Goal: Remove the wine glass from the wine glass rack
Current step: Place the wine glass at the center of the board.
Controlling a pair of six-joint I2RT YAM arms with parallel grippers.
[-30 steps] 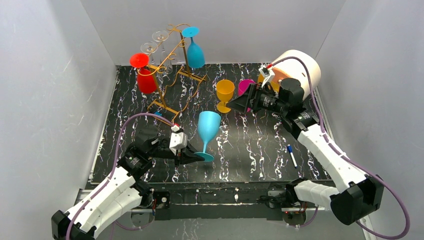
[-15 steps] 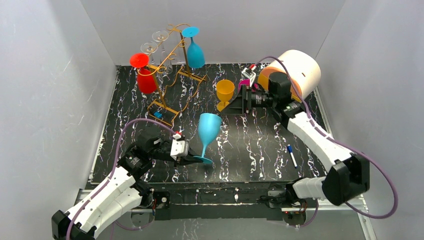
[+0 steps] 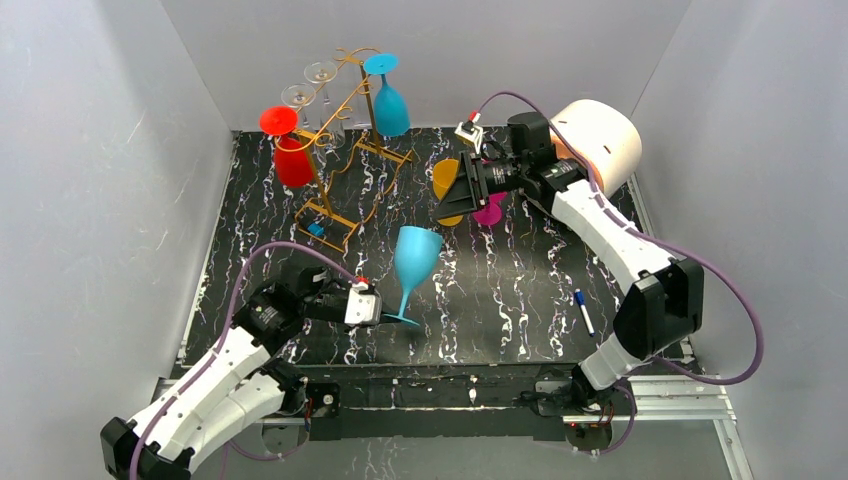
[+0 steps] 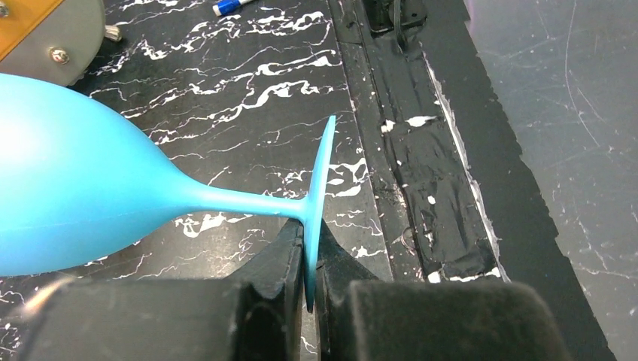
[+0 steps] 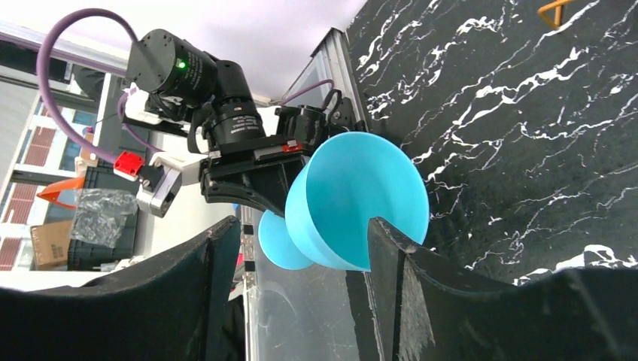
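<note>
Left gripper (image 4: 308,248) clamped tight and right gripper (image 5: 299,226) spread wide on nothing, with the golden wine glass rack (image 3: 345,140) upright at back left and, well apart from it, the tilted light-blue wine glass (image 3: 413,262) nipped by its foot's edge in the left fingers (image 4: 277,265).

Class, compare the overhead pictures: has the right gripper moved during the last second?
Yes. The right gripper has swung left, away from the white roll, and now covers part of the yellow glass it earlier stood right of.
</note>
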